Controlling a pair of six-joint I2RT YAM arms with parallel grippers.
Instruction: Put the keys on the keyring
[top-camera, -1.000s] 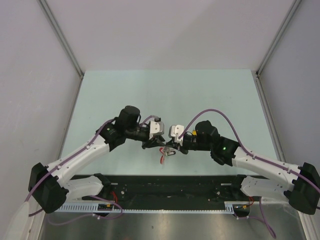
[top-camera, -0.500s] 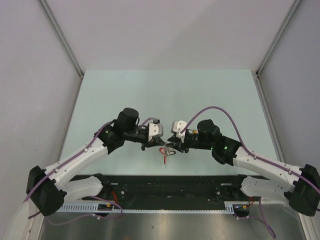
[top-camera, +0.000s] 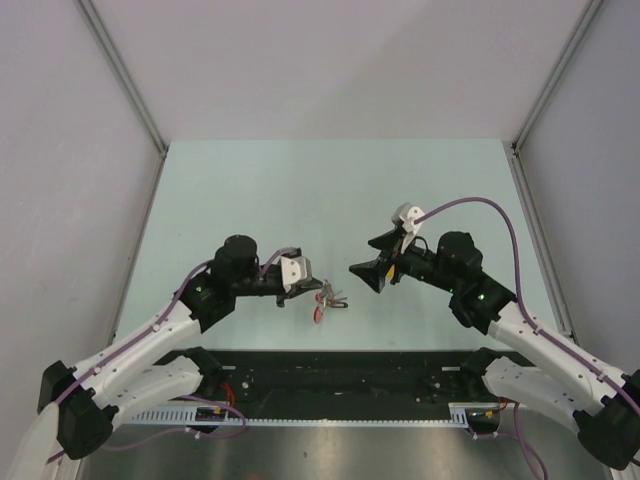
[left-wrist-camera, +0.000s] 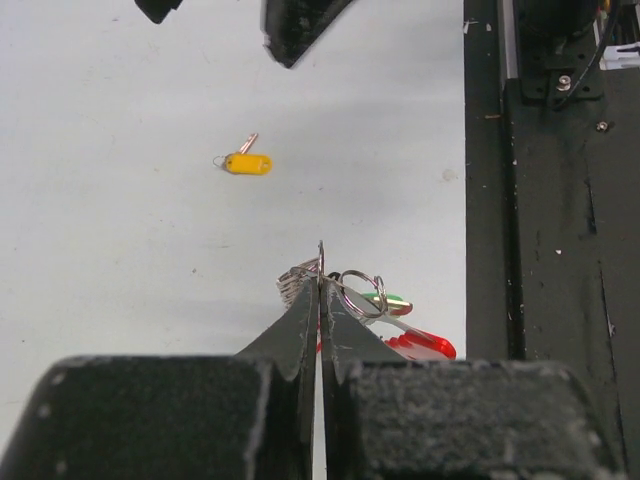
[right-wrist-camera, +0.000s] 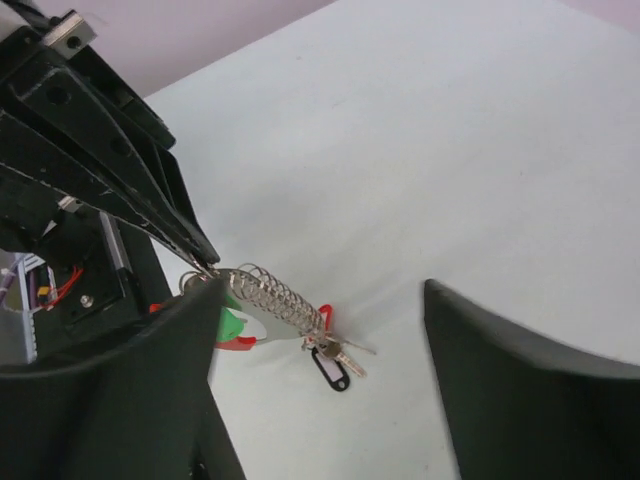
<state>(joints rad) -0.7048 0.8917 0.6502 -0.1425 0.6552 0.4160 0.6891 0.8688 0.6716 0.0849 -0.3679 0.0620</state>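
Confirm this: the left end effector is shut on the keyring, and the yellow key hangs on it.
The left end effector is shut on the keyring, but the yellow key lies loose on the table, apart from it; the left wrist view shows this.

Left gripper (left-wrist-camera: 320, 275) pinched shut; right gripper (top-camera: 368, 256) (facing it) gapes wide.
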